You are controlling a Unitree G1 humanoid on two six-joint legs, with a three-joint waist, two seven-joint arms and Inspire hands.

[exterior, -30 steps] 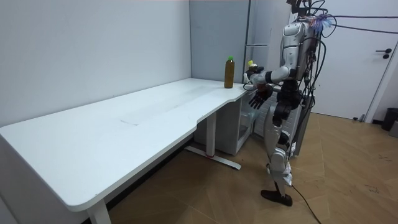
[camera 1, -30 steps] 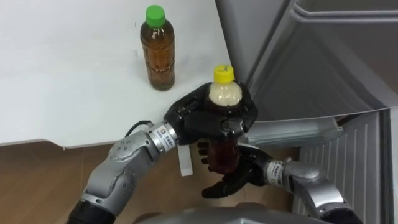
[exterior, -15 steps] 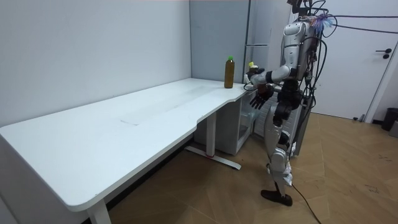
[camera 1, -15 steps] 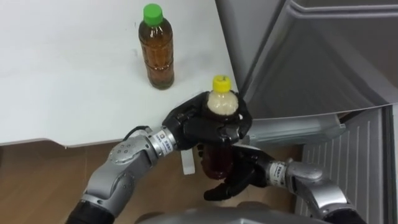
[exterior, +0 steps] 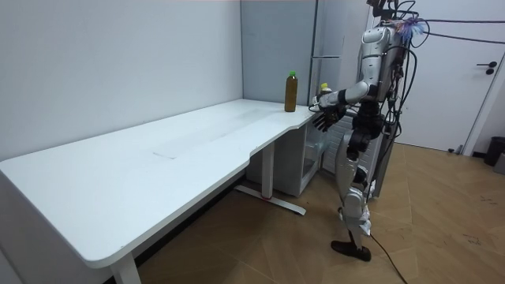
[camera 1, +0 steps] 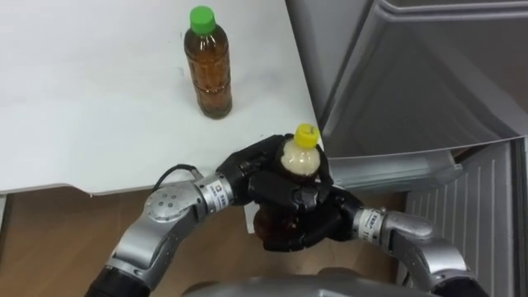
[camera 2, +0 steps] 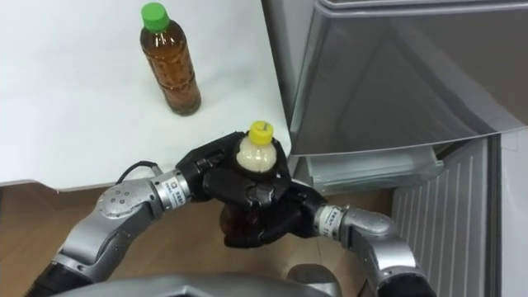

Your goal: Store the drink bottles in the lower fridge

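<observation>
my left hand wrapped round the yellow-cap bottle, right hand open at its lower part | green-cap tea bottle upright on table

Long white desk on wooden floor, grey wall behind.

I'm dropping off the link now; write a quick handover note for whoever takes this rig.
Left hand: shut on the upper part of the yellow-capped bottle, just off the edge of the table.
Right hand: open at the same bottle's lower part.
Green-capped bottle: upright on the table, no hand on it.
Done: one bottle in hand.
Left: both bottles must go into the fridge at the robot's right.
</observation>
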